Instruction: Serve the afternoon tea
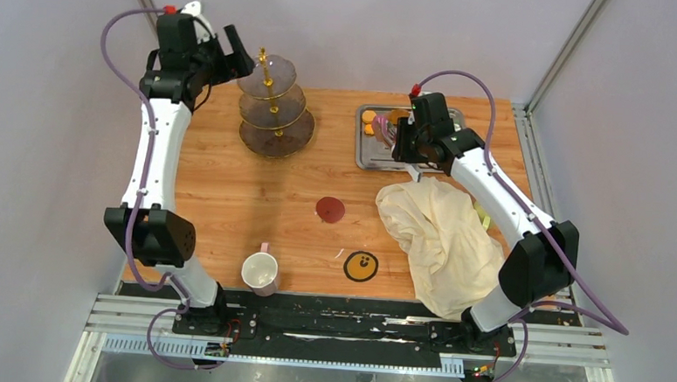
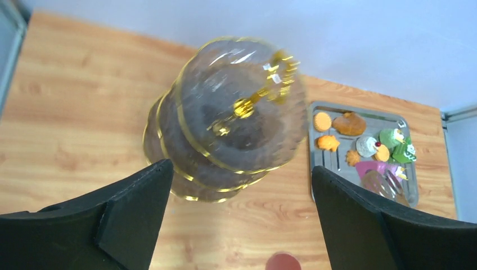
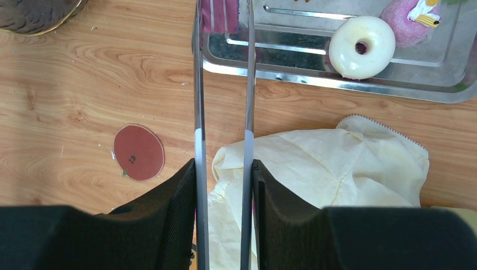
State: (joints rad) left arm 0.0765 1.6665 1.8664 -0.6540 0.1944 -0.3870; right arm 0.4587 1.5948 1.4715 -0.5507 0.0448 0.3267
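The right gripper (image 3: 223, 174), clamped on tongs (image 3: 198, 84) apparently pinching a maroon cake (image 3: 219, 14) just ahead, must carry it to the stand (image 2: 225, 129) before the wide-open left gripper (image 2: 239, 169)

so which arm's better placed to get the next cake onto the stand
Right. The right gripper clamps tongs whose tips are at the tray, with a dark red piece between them. The left gripper is open and empty by the stand, away from the cakes.
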